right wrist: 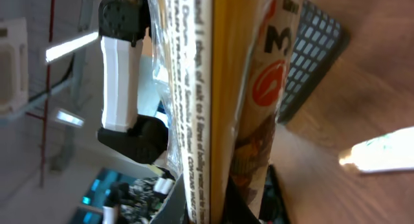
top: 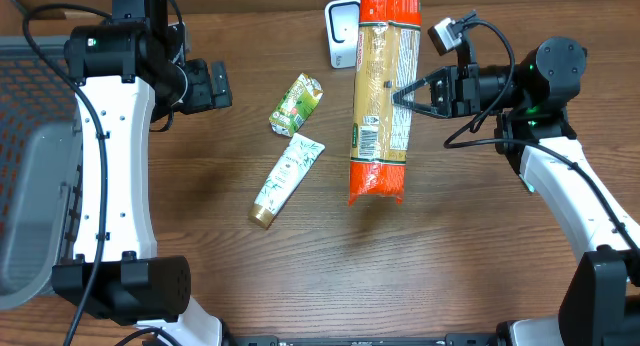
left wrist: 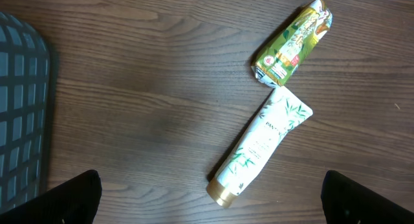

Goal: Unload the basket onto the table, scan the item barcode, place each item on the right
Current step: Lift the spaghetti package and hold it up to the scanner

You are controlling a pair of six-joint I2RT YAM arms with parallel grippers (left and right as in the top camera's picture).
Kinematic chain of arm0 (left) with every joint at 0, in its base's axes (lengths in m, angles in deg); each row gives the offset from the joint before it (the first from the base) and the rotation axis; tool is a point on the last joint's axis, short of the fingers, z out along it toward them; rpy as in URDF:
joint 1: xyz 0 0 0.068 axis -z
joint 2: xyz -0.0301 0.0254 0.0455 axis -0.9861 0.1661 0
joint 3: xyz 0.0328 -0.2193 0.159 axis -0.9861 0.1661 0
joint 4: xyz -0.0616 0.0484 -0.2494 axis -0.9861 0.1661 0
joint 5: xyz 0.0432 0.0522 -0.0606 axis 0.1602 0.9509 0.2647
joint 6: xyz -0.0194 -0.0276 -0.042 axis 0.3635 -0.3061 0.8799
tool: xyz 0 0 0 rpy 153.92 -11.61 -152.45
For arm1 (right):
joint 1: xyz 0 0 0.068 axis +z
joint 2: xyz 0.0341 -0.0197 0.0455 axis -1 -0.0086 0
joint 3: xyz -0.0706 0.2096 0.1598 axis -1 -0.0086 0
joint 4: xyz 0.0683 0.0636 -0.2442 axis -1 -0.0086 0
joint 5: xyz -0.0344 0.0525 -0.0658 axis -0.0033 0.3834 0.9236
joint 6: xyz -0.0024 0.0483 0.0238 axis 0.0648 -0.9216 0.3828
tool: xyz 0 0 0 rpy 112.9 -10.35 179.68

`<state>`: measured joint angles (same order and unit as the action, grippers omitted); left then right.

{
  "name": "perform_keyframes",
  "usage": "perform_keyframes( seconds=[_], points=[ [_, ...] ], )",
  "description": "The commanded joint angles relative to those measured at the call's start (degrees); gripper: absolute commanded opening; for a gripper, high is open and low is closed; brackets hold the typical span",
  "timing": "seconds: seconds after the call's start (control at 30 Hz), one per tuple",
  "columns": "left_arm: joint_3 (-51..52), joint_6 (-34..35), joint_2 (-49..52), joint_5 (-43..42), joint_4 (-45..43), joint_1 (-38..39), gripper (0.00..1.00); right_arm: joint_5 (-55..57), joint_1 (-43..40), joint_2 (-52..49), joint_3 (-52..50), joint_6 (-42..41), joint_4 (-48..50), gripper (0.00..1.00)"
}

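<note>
Brown wood-grain table (top: 450,266), grey wire basket (top: 25,86) off at the left edge, and a little white scanner (top: 342,34) standing at the far side. The right gripper (top: 398,93) is pinched tight on a long pasta packet (top: 378,136). It looks to be holding it up off the table, with the packet's far end right next to the scanner.

So I'd say we're at the "show it to the scanner" step. The next move probably calls for turning or tilting the packet so the barcode faces the scanner window, without that long thing slipping in the pinch.

The left gripper (top: 212,84) is spread wide with nothing in it. A green carton (left wrist: 291,46) and a white tube (left wrist: 259,146) are lying on the table in front of it.

Hard bits: the barcode looks small from above, on the pale label near the packet's lower red end. The right wrist view is blocked down the middle by the packet, with the fingertips hidden. The packet's far end is cut off by the overhead frame.
</note>
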<state>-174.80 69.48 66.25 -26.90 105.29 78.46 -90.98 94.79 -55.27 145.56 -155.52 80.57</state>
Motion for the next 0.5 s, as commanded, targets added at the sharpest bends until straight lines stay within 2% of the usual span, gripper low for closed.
perform_keyframes(
  seconds=[0.0, 0.07, 0.17, 0.3, 0.33, 0.47],
  points=[
    [-0.02, 0.57, 0.61, 0.02, 0.07, -0.24, 1.00, 0.74, 0.76, 2.60, 1.92, -4.76, 1.01, 0.04],
    [-0.02, 0.57, 0.61, 0.00, 0.09, -0.24, 1.00, 1.60, 1.22, 2.60, 1.92, -3.41, -0.42, 0.04],
    [0.00, 0.57, 0.61, 0.00, 0.07, -0.24, 1.00, 4.15, 1.86, 2.47, 1.90, 3.76, -8.94, 0.04],
    [0.00, 0.57, 0.61, 0.02, 0.09, -0.24, 0.99, 12.15, 1.90, 2.10, 1.90, 22.23, -32.15, 0.04],
    [0.00, 0.57, 0.61, 0.02, 0.07, -0.24, 0.99, 17.64, 1.84, 2.05, 1.92, 30.01, -42.97, 0.04],
    [0.00, 0.57, 0.61, 0.02, 0.09, -0.24, 1.00, 31.87, 1.86, 2.05, 2.25, 42.75, -62.12, 0.04]
  ],
)
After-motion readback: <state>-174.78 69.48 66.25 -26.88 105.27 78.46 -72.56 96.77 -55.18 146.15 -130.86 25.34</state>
